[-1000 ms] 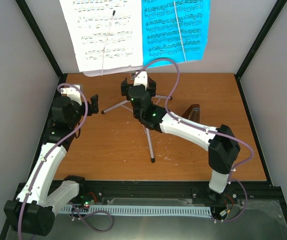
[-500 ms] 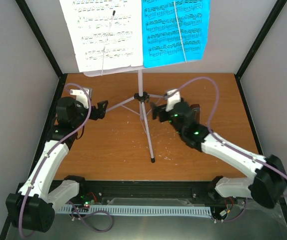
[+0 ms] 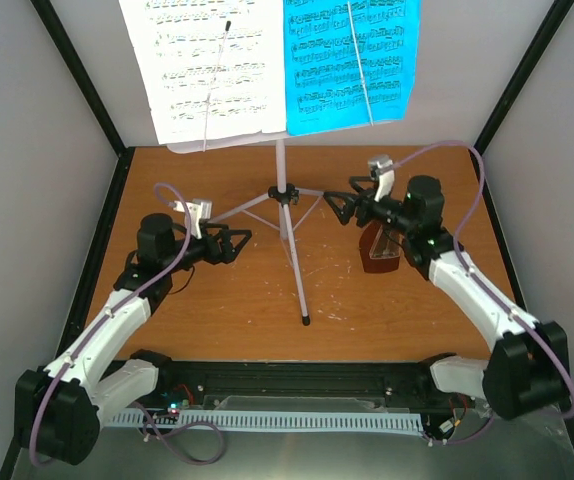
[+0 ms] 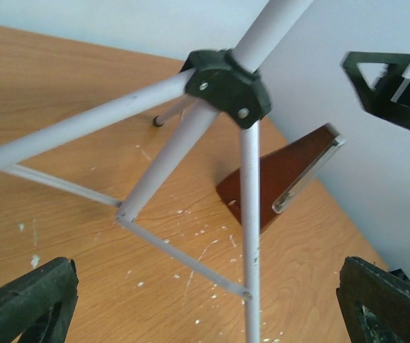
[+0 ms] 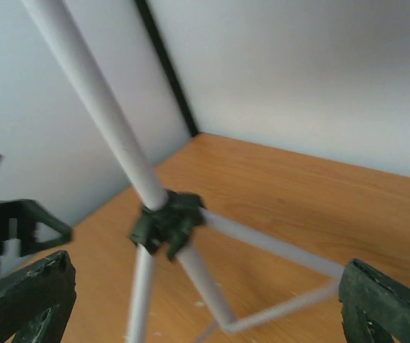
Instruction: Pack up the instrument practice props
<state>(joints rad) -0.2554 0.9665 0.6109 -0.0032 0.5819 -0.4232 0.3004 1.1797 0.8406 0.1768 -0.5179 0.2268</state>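
— Silver-white tripod music stand (image 3: 281, 165), where does it sit?
— Between your spread, empty jaws, left gripper (image 3: 237, 243) and right gripper (image 3: 335, 208). It's likely light, top-heavy, slick-tubed; grip the pole above its black plastic hub (image 4: 226, 86).

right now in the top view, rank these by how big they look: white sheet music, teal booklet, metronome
1. white sheet music
2. teal booklet, slightly smaller; both cut off by the top edge
3. metronome, smallest, though farther from the camera

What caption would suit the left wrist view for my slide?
Open left end effector facing the music stand tripod hub, brown metronome behind it.
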